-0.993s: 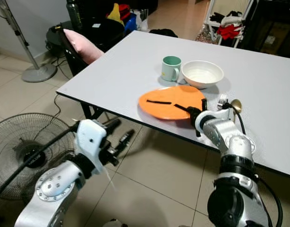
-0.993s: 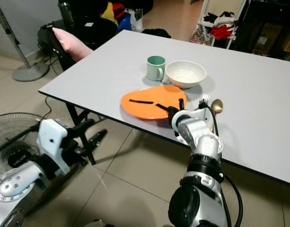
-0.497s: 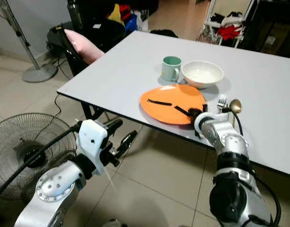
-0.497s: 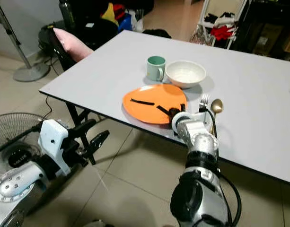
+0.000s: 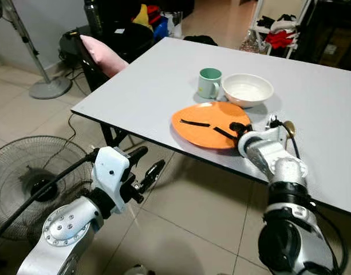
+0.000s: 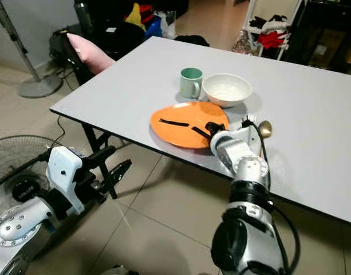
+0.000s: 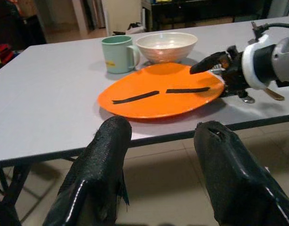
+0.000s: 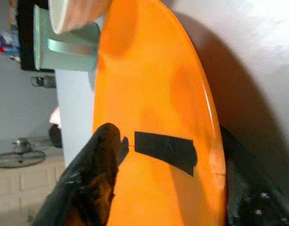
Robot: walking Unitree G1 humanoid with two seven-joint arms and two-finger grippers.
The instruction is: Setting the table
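Observation:
An orange plate [image 5: 206, 119] with two black strips on it lies near the table's front edge. My right gripper [image 5: 239, 127] is at its right rim and stands open. In the right wrist view one finger [image 8: 94, 174] is above the plate [image 8: 149, 94] and the other [image 8: 250, 188] is below the rim. A green mug [image 5: 209, 82] and a white bowl [image 5: 247, 89] stand just behind the plate. A fork [image 6: 245, 122] and a gold spoon [image 6: 264, 129] lie to its right, partly hidden by my right wrist. My left gripper [image 5: 148, 161] hangs open over the floor in front of the table.
The grey table [image 5: 146, 91] runs back and right, its front edge just before my right arm. A floor fan [image 5: 32, 183] lies at my left. A chair with a pink cushion [image 5: 103, 54] stands at the table's left end. A fan stand [image 5: 49, 87] and bags are behind.
My right gripper has moved only slightly at the plate's right rim. The left arm has hardly moved. The camera shifted slightly.

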